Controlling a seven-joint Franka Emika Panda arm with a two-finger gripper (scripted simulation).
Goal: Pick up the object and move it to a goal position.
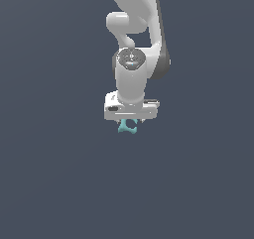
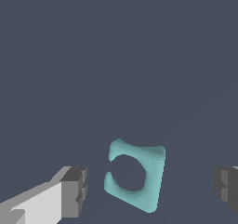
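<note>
Arm and gripper (image 1: 130, 120) fill the middle of the exterior view, the white hand pointing straight down over a plain dark floor (image 1: 54, 183). Just under the hand sits the small teal object (image 1: 128, 127), partly hidden by the hand's body. That vertical stance suits a grasp from above, I judge, with the piece lined up under the palm. From here the fingers cannot be made out, so neither their spread nor any contact with the piece can be told.

Wrist view fills that gap. The object (image 2: 137, 176) shows as a rounded block with flared corners and a round hollow through it. It lies between the two dark fingertips (image 2: 74, 190), nearer one than the other, touching neither. The jaws stand wide apart and empty. No goal marker shows in either view, so lifting and carrying appear still ahead.
</note>
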